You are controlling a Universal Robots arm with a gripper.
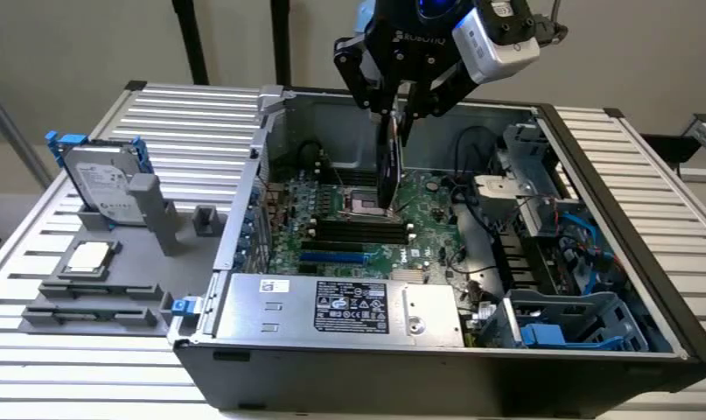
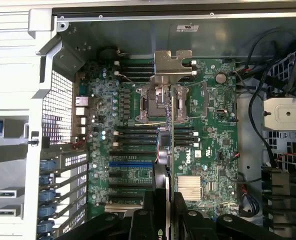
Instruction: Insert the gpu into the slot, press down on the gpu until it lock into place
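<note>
Black and thin, the gpu [image 1: 387, 171] hangs on end from the gripper [image 1: 398, 112]. In the exterior view it is nearly edge-on, a dark narrow blade reaching down toward the green motherboard [image 1: 429, 219]. In the wrist view the gpu [image 2: 171, 150] runs away from the camera as a slim strip. Its silver metal bracket [image 2: 173, 62] is at the far end, away from the fingers [image 2: 184, 210].

The arm comes in from above the open computer case [image 1: 329, 385]. Its wrist is at the upper edge of the exterior view and the gripper points straight down into the case.

The gripper [image 2: 170, 207] is clamped on the upper end of the gpu, with one black finger on each flat face and only the card's thickness between them. It has hold of nothing else.

The lower end of the gpu is over the processor socket [image 1: 365, 203], just above the black memory slots [image 1: 353, 232] as the exterior view shows them. I cannot tell whether it touches the board.

The slot [image 1: 332, 258], a long bright blue strip, lies on the board between the memory slots and the silver power supply [image 1: 341, 306]. It is apart from the gpu, which is not seated in it. In the wrist view the slot [image 2: 130, 163] lies just beside the gpu's edge.

Outside the case, at the exterior view's left, a grey hard drive [image 1: 101, 179] with blue rails stands upright in a grey holder
</note>
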